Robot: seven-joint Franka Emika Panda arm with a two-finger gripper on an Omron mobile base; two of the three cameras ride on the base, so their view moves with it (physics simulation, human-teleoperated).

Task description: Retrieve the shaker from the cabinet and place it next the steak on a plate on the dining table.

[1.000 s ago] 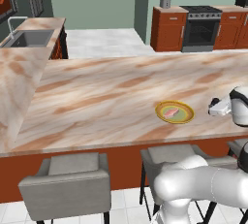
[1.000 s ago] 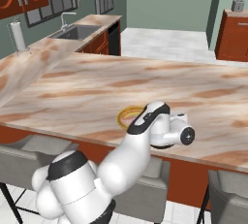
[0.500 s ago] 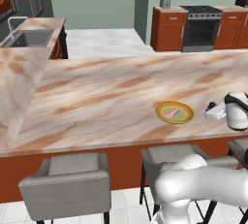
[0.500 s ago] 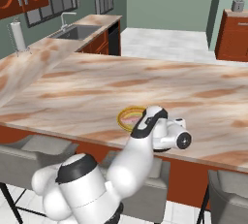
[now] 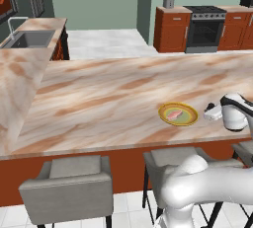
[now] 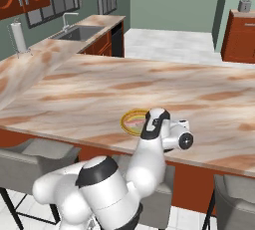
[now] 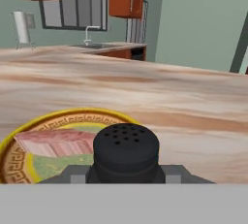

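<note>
Close up in the hand view, the black shaker (image 7: 126,145) with its holed top sits between my gripper's (image 7: 126,175) two fingers, which are shut on it. Just behind and left of it is the yellow-rimmed plate (image 7: 14,157) carrying the pink steak (image 7: 55,142). In the left base view my gripper (image 5: 211,112) hovers low over the dining table (image 5: 99,98), just right of the plate (image 5: 186,119) and the steak (image 5: 174,115). My arm covers part of the plate (image 6: 130,120) in the right base view.
Grey stools (image 5: 69,182) (image 6: 35,157) line the near edge of the table. A sink (image 5: 27,38) with a tap lies on the left wing, a paper towel roll (image 6: 19,36) beside it. A stove (image 5: 203,27) and low cabinets stand at the far wall.
My hand has come down and moved in towards the plate with the shaker still in its grip. The plate and steak stayed put.
</note>
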